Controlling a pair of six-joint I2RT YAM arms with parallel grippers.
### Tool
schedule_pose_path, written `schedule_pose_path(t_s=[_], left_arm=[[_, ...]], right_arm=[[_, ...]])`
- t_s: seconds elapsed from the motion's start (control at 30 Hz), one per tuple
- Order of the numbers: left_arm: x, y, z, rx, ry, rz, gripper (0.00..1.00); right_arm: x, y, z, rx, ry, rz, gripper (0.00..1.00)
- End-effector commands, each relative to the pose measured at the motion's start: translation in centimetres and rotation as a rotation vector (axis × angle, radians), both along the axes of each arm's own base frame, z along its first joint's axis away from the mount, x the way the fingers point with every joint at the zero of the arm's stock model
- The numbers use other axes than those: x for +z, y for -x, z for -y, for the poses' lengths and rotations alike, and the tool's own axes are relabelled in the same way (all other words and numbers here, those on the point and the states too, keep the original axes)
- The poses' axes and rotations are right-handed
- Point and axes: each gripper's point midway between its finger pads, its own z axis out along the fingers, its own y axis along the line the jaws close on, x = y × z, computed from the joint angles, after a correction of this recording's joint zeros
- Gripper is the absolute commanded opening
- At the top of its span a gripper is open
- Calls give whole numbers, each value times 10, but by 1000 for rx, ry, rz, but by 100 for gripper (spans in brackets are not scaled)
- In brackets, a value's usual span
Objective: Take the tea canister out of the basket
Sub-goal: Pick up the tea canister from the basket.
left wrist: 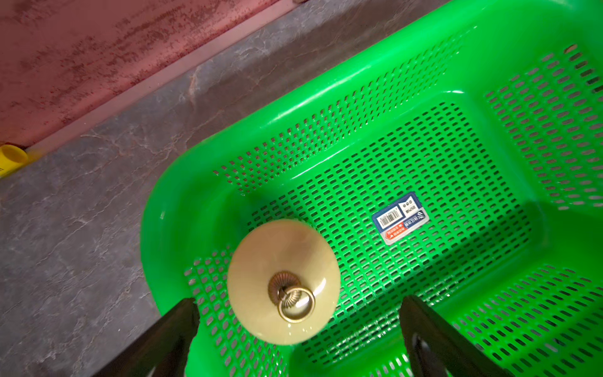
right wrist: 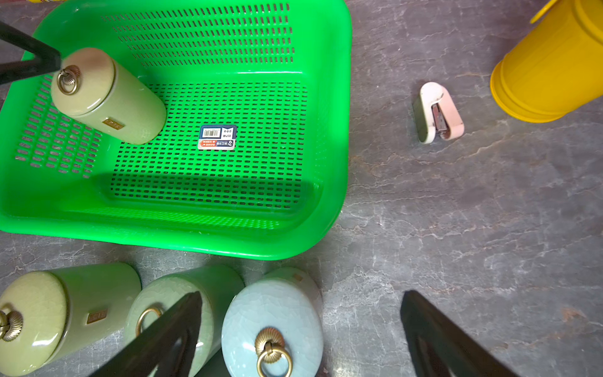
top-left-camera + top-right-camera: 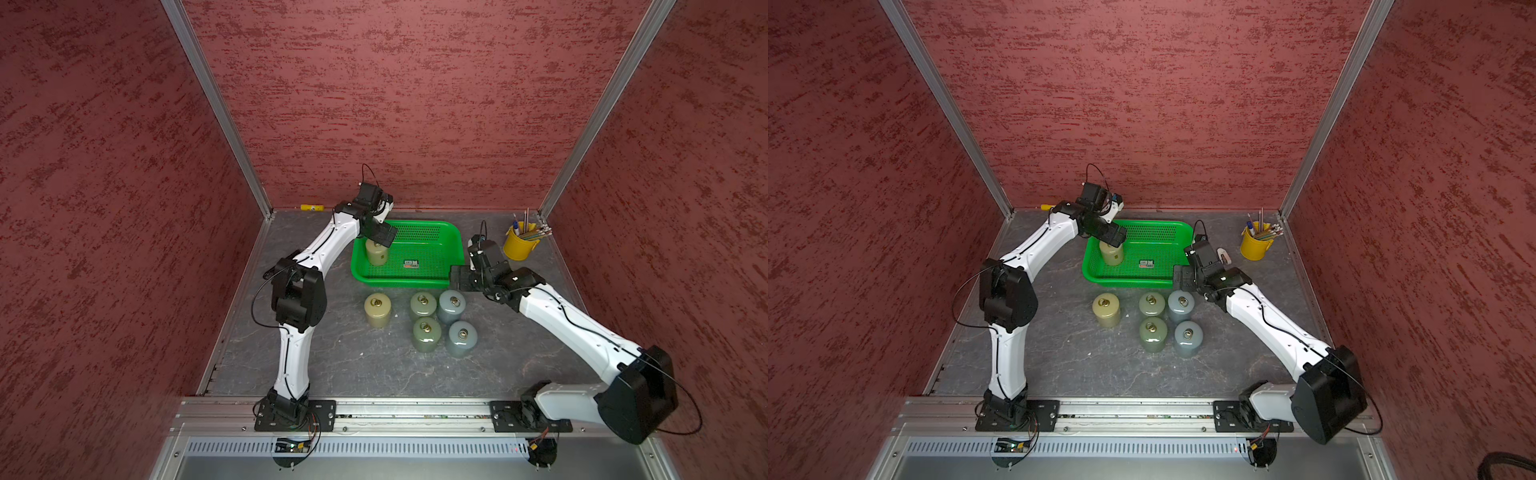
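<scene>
The tea canister [image 3: 377, 252] [image 3: 1112, 253], an olive-yellow ceramic cylinder with a brass ring on its lid [image 1: 283, 280], stands upright at the left end of the bright green basket [image 3: 415, 283] [image 3: 1129, 283]. My left gripper [image 3: 382, 240] [image 1: 298, 302] hangs open just above its lid, one finger to each side, holding nothing. The right wrist view shows the canister [image 2: 107, 98] with a left finger beside its top. My right gripper [image 3: 456, 277] [image 2: 301, 295] is open and holds nothing, above the table by the basket's near right corner [image 2: 326, 228].
Several more canisters stand in front of the basket, olive [image 3: 377, 309], green [image 3: 423, 305] and pale blue [image 3: 451, 305]. A yellow pencil bucket [image 3: 519, 246] is at the back right. A small stapler [image 2: 437, 112] lies between it and the basket. Red walls enclose three sides.
</scene>
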Motion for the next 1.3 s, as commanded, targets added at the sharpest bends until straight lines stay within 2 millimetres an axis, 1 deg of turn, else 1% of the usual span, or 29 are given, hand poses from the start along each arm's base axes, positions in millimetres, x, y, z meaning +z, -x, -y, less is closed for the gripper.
schedule_pose_path(t_s=[0.0, 0.2, 0.33, 0.47, 0.77, 1.13, 1.27], left_arm=[[-13, -2, -4, -6, 3, -39, 100], [-31, -6, -10, 14, -12, -75, 100], [-43, -4, -10, 12, -19, -106, 100], [-51, -3, -10, 22, -22, -123, 100], [-57, -1, -9, 22, -13, -149, 100], [-72, 2, -10, 26, -24, -189, 91], [-71, 1, -10, 29, -24, -188, 87]], right_arm=[[-1, -2, -1, 1, -12, 4, 99], [-3, -3, -2, 3, -12, 0, 99], [-6, -4, -2, 3, -13, -8, 99], [-9, -5, -3, 4, -11, -14, 99], [-15, -7, -5, 4, -9, -26, 99], [-15, -9, -7, 6, -10, -28, 99], [-14, -9, -7, 6, -10, -25, 99]])
